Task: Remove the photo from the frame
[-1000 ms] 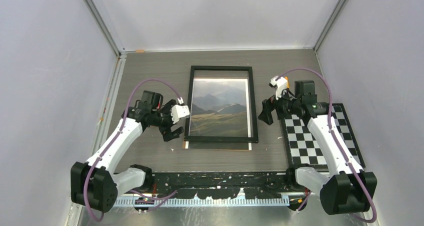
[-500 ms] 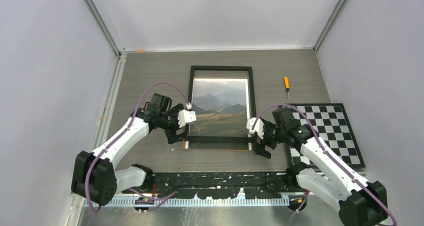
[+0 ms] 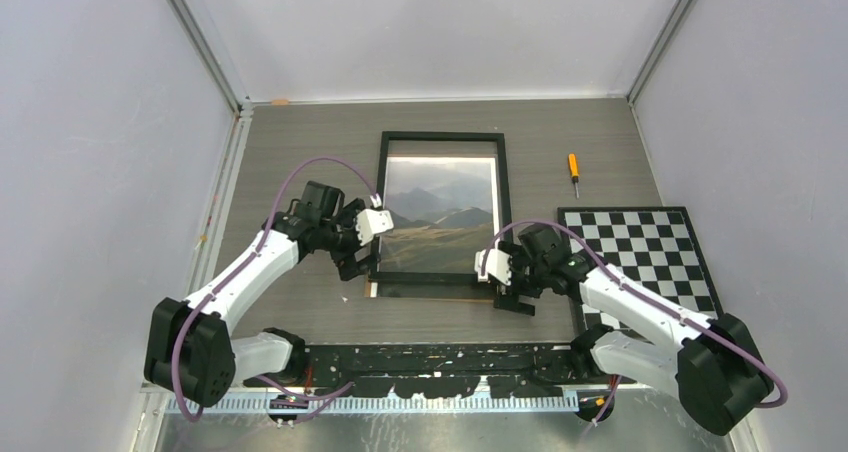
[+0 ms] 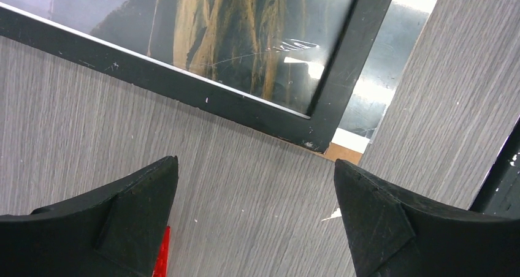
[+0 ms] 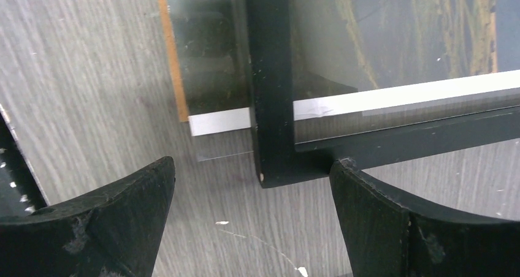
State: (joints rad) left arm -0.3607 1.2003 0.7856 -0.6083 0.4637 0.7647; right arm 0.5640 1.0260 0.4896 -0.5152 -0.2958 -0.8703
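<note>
The frame (image 3: 508,212) lies flat mid-table, black rim up, with the photo (image 3: 440,217) of grey mountains showing through its glass. At the near end a strip of glass, white border and brown backing (image 3: 432,291) sticks out past the rim. My left gripper (image 3: 352,265) hangs open just outside the frame's near left corner (image 4: 313,143), nothing between its fingers. My right gripper (image 3: 512,294) is open at the near right corner (image 5: 273,166), one fingertip (image 5: 352,179) close against the rim. The photo (image 5: 398,38) and its white border (image 5: 368,100) fill the upper right wrist view.
An orange-handled screwdriver (image 3: 573,167) lies right of the frame toward the back. A black-and-white checkerboard (image 3: 655,247) sits at the right, partly under my right arm. Grey walls close in both sides and the back; a black rail (image 3: 440,357) runs along the near edge.
My right arm has swung from beside the frame's right edge down to its near right corner, uncovering the screwdriver. My left gripper has barely moved, still near the frame's near left corner.
</note>
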